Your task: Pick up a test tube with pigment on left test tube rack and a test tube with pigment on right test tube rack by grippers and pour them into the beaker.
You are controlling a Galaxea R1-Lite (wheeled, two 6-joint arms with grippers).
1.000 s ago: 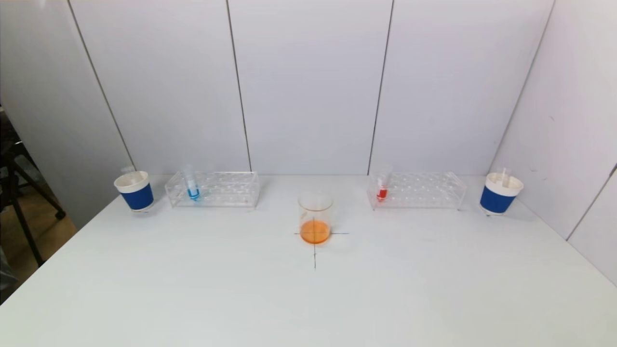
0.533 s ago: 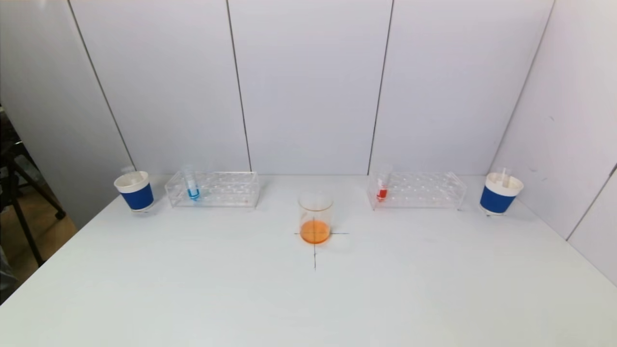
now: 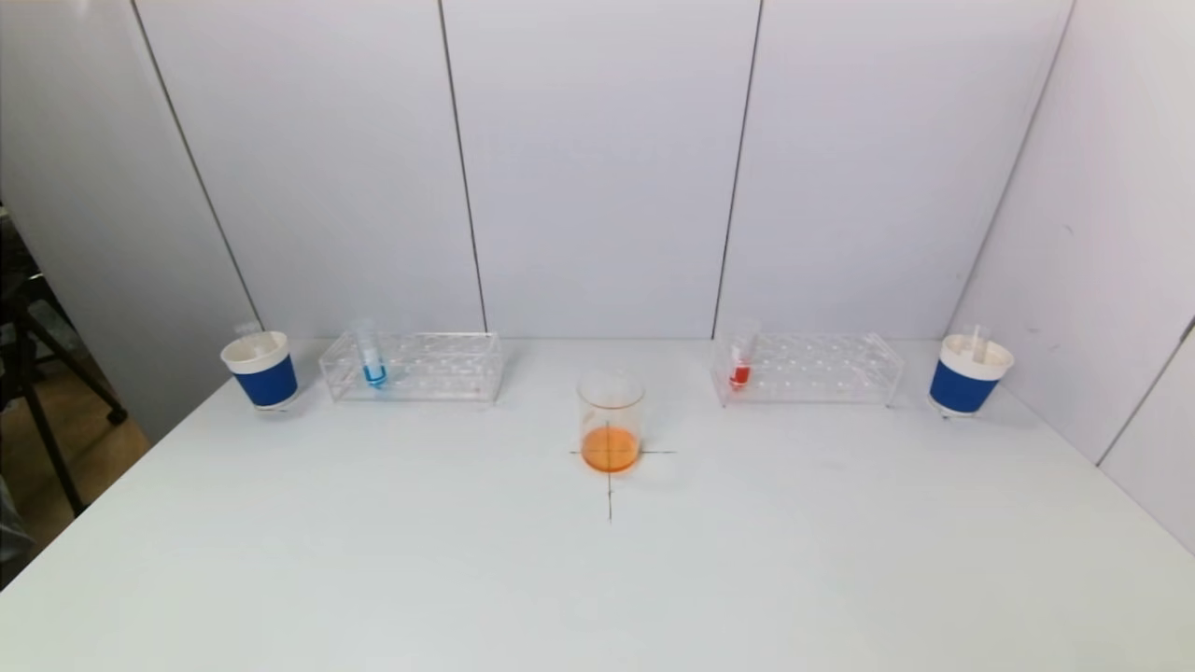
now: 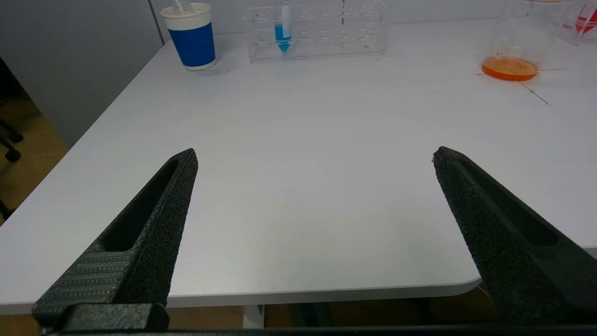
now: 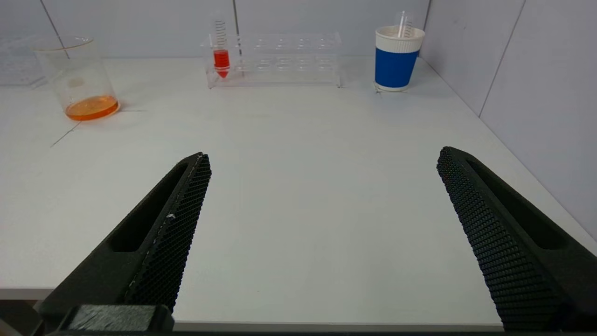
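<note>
The left gripper [image 4: 315, 156] and right gripper [image 5: 324, 156] hang at the near edge of the white table [image 3: 597, 579], fingers spread wide, holding nothing. Pale panel walls enclose the table's rear and right side. The beaker [image 3: 611, 422] with orange liquid stands on a drawn cross at centre. The blue-pigment tube [image 3: 372, 355] stands upright in the left rack [image 3: 415, 367], the red-pigment tube [image 3: 741, 359] in the right rack [image 3: 808, 369]. A blue cup [image 3: 260, 370] stands outside the left rack; another blue cup [image 3: 968, 375] stands outside the right rack.

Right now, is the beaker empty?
No, the beaker already holds a shallow layer of orange liquid at its bottom.
</note>
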